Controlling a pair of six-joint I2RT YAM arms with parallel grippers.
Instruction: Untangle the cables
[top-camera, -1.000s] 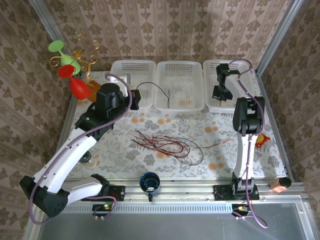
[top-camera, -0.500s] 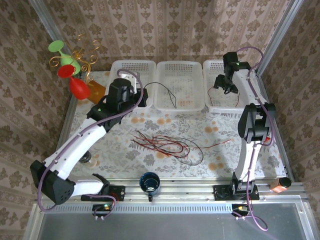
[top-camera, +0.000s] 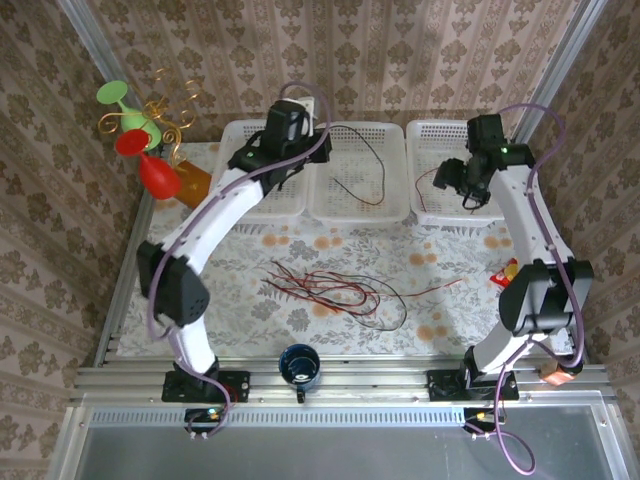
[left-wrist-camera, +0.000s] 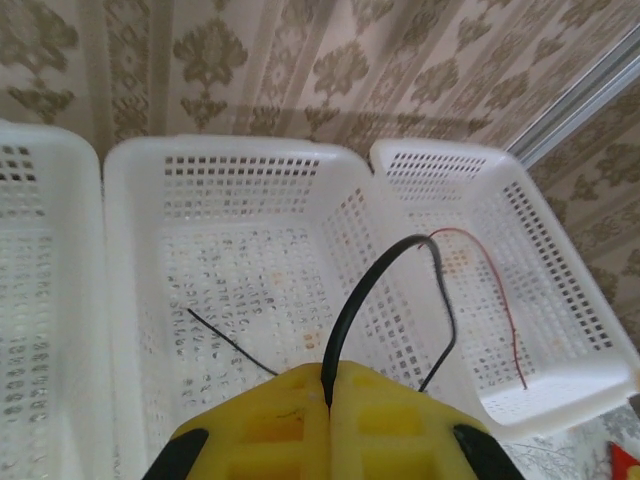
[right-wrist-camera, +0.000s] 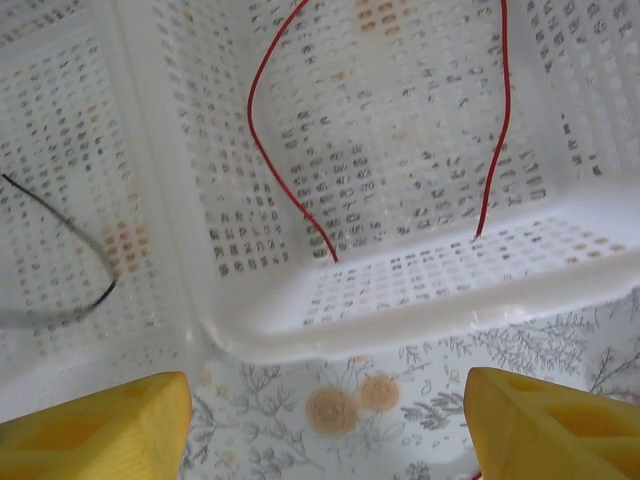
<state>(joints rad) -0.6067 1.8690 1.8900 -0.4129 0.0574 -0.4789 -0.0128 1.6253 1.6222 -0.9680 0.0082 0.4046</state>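
Left pincer (left-wrist-camera: 328, 392) pinches a black cable (left-wrist-camera: 368, 290) above the middle basket (left-wrist-camera: 230, 150) — right pincer (right-wrist-camera: 328, 388) spread.

Open tabletop (top-camera: 230, 300) left and right of cable pile (top-camera: 335, 288). Mug (top-camera: 298, 365) blocks near edge. Baskets (top-camera: 395, 170) wall far edge, both arms (top-camera: 225, 205) above them; black cable (left-wrist-camera: 370, 272) arcs over middle one. Ornament (top-camera: 155, 175) fills far-left corner.

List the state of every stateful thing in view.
left gripper, shut on black cable
right gripper, open
black cable, held, dangling over middle basket
red cable, loose in right basket
cable pile, tangled
mug, upright
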